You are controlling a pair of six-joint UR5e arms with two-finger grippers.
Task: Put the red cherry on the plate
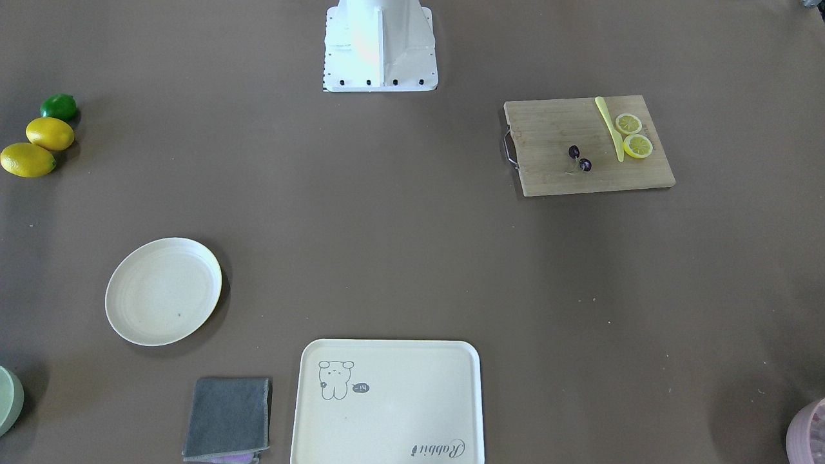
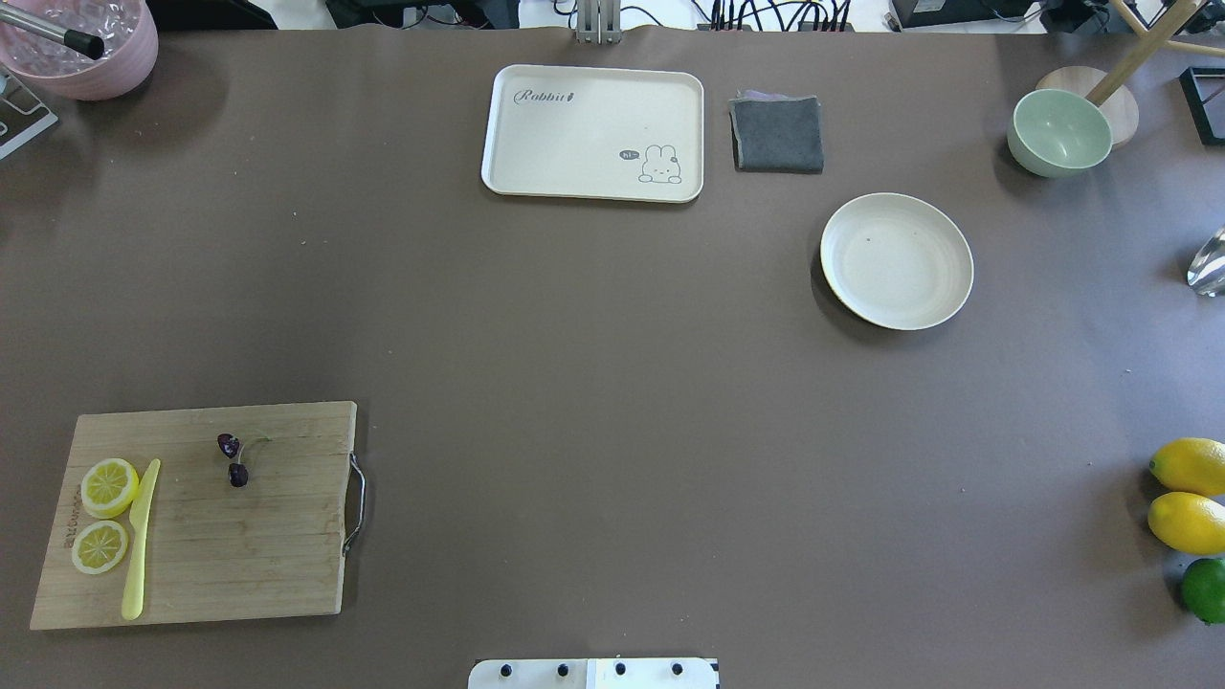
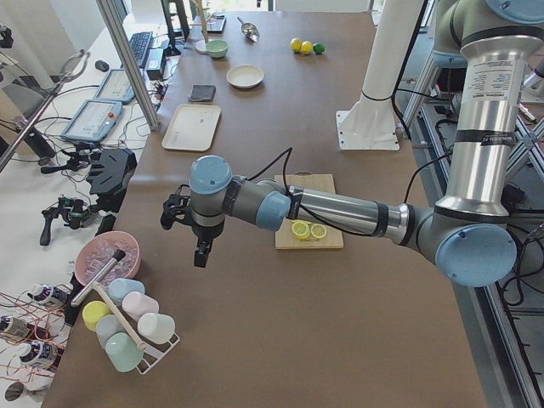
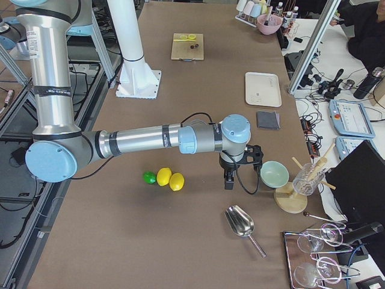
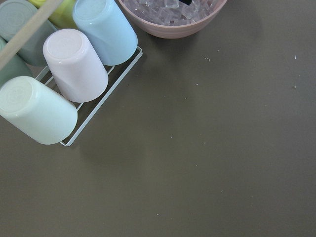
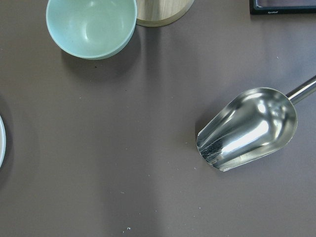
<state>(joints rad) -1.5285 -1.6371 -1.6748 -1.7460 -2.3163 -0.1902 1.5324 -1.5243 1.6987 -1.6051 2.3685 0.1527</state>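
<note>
The red cherry, a pair of tiny dark fruits on thin stems, lies on a wooden cutting board. The round cream plate sits bare, far across the table from it. My left gripper hangs over the table end near a pink bowl, well away from the board. My right gripper hangs at the opposite end beside a pale green bowl. Both show only in the side views, so I cannot tell whether either is open or shut.
On the board lie two lemon slices and a yellow knife. A cream tray, grey cloth, green bowl, two lemons and a lime, metal scoop, cup rack and pink bowl ring the table.
</note>
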